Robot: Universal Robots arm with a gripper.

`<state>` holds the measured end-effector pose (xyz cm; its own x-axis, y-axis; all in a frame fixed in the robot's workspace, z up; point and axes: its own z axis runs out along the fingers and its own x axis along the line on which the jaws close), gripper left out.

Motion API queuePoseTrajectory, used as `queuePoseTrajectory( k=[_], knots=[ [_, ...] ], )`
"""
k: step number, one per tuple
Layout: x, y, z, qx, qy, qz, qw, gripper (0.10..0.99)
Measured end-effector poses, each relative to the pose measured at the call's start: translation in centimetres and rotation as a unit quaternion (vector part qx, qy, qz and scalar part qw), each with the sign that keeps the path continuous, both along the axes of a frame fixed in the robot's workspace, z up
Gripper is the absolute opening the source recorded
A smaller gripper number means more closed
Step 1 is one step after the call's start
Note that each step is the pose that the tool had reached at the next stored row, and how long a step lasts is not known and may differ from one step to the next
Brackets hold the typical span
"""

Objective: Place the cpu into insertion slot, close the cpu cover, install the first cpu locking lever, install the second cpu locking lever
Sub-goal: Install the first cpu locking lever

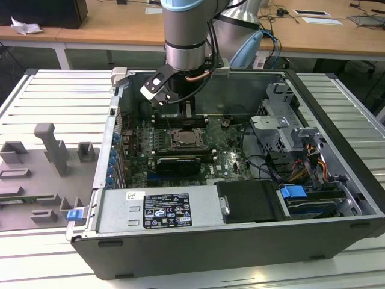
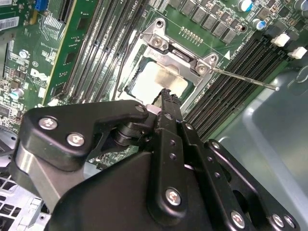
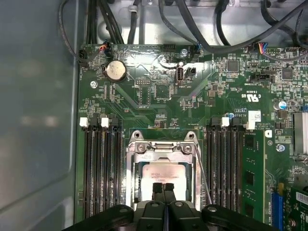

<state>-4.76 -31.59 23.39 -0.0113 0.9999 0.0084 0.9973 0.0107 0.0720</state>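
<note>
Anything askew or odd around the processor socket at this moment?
One thin lever beside the cover juts out at an angle, unlatched. The cover itself lies flat around the cpu. The shut gripper is right above the cpu. Nothing looks damaged.

**Robotics lab bench in an office-type room**

Open computer case is lying on a slatted aluminium table, and a robot arm is hanging over it at top centre. Grey fixture blocks are sitting on the exterior view's left. Wooden desks carrying cables are running along the top edge.
</note>
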Motion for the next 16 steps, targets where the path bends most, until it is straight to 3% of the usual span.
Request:
queuePoseTrajectory(
  k=[9,11,13,15,16],
  knots=[
    [0.01,0.0,1.52,0.0,0.0006,0.0,1.0,0.106],
    [0.05,0.0,2.37,0.0,0.0023,-0.001,1.0,0.106],
    [0.09,0.0,2.64,0.0,0.0046,-0.001,1.0,0.106],
    [0.12,0.0,2.82,0.0001,0.0105,-0.001,0.9999,0.106],
    [0.11,-0.01,2.83,0.0004,0.0114,-0.001,0.9999,0.106]
  ],
)
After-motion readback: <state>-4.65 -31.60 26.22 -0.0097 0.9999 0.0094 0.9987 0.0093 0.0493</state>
